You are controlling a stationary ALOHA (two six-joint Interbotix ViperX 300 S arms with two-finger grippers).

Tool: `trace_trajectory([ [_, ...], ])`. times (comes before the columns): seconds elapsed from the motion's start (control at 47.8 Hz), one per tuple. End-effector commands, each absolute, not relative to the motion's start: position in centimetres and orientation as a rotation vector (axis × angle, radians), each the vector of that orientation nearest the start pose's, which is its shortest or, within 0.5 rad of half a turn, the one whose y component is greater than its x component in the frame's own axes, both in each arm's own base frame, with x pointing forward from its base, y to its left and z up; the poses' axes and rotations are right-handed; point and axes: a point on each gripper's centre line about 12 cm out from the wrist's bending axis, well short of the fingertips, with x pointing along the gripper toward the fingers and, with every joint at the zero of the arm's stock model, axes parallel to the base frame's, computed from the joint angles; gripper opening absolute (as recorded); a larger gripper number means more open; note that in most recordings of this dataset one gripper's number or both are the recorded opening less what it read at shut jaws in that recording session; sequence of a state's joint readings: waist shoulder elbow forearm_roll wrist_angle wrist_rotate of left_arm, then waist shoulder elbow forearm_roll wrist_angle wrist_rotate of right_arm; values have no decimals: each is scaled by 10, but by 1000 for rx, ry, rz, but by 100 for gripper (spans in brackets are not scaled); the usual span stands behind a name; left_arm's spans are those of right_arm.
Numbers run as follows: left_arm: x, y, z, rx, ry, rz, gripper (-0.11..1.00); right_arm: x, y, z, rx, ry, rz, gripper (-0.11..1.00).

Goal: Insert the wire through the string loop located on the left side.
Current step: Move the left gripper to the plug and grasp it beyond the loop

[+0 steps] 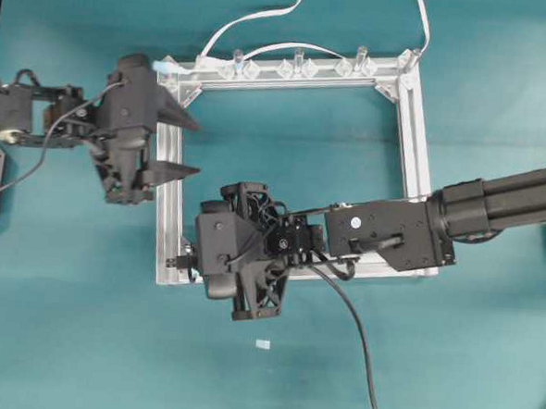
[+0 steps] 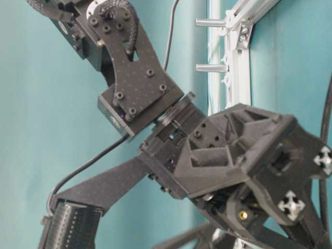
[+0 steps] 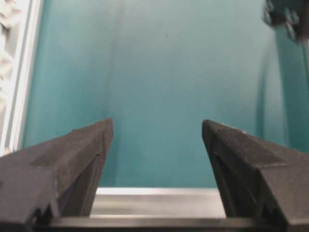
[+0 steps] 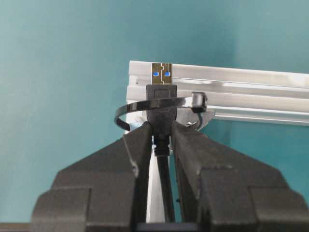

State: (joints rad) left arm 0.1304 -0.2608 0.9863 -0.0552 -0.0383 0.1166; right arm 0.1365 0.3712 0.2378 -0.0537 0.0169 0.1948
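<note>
The plug (image 4: 161, 99) of the wire (image 1: 362, 344) is pinched in the right gripper (image 4: 161, 133) and sits inside the loop (image 4: 161, 108) at the frame's (image 1: 409, 129) near-left corner, its metal tip poking beyond. The left gripper (image 1: 182, 146) is spread wide and empty (over the left rail, well apart). If released now, the plug could be dragged back out by the cable's weight; a snag could bend the loop.

- Light falls even and bright over my table (image 1: 51, 339).
- Glare whitens the silver frame (image 4: 251, 92).
- My left fingers (image 3: 63, 169) look softly blurred up close.
</note>
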Motion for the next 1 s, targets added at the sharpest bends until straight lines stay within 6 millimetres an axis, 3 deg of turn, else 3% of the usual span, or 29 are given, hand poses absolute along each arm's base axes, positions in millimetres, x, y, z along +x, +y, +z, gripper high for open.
trace_trajectory([
  [0.0, 291, 34, 168, 22, 670, 92, 76, 508, 70, 166, 95, 578, 94, 17],
  [0.418, 275, 25, 169, 22, 745, 59, 76, 508, 70, 166, 93, 578, 94, 17],
  [0.983, 273, 18, 168, 25, 769, 37, 76, 508, 70, 166, 93, 578, 94, 17],
])
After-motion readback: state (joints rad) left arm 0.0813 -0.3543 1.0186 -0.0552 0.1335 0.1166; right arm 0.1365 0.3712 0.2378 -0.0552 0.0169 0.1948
